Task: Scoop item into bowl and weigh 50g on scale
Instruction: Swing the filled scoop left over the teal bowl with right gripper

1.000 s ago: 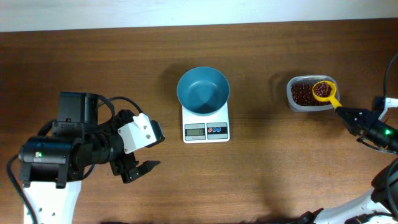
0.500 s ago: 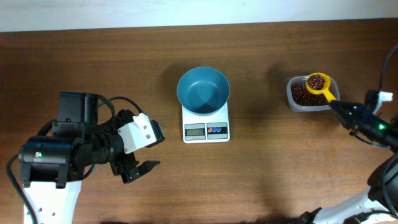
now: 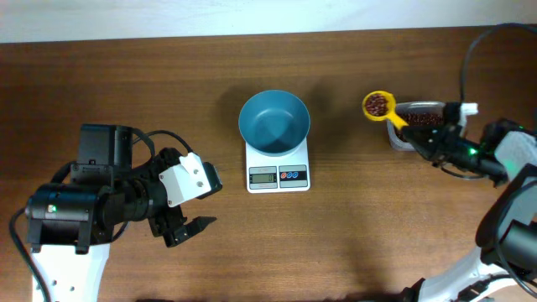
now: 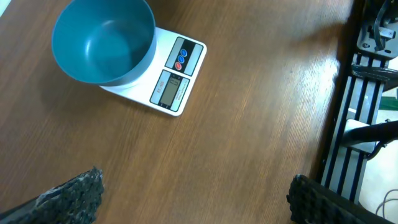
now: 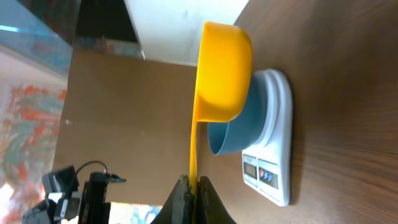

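Note:
The teal bowl stands on the white scale at the table's middle, and nothing lies in it. My right gripper is shut on the handle of a yellow scoop. The scoop holds dark red-brown beans in the air, between the bowl and the clear tub of beans. In the right wrist view the bowl and scale lie beyond the scoop. My left gripper is open above bare wood, left of the scale.
The right arm and its cables partly cover the clear tub. A black metal frame stands past the table's edge in the left wrist view. The left arm's body fills the front left.
My right gripper has lifted the filled scoop out of the tub and carried it left, closer to the bowl. The left arm has not moved.

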Tool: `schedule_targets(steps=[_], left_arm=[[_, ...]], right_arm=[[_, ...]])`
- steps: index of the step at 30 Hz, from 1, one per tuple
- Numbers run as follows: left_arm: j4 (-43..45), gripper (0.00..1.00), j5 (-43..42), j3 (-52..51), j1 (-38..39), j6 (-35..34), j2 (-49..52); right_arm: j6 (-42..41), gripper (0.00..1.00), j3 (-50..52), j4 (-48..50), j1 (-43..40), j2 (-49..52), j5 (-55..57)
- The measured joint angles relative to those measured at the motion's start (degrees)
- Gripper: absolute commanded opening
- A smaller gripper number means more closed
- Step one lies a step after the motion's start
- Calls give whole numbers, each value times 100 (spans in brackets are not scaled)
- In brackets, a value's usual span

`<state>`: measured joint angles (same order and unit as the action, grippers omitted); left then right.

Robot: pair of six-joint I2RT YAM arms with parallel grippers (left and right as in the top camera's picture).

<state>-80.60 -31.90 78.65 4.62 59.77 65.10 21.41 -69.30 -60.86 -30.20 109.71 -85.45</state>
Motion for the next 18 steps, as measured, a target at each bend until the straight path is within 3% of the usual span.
schedule_targets(steps=[18], left_arm=[[0,99,-2,0,0,0,0]], right_arm=[[-24,4,-417,2,1357,0,-105]])
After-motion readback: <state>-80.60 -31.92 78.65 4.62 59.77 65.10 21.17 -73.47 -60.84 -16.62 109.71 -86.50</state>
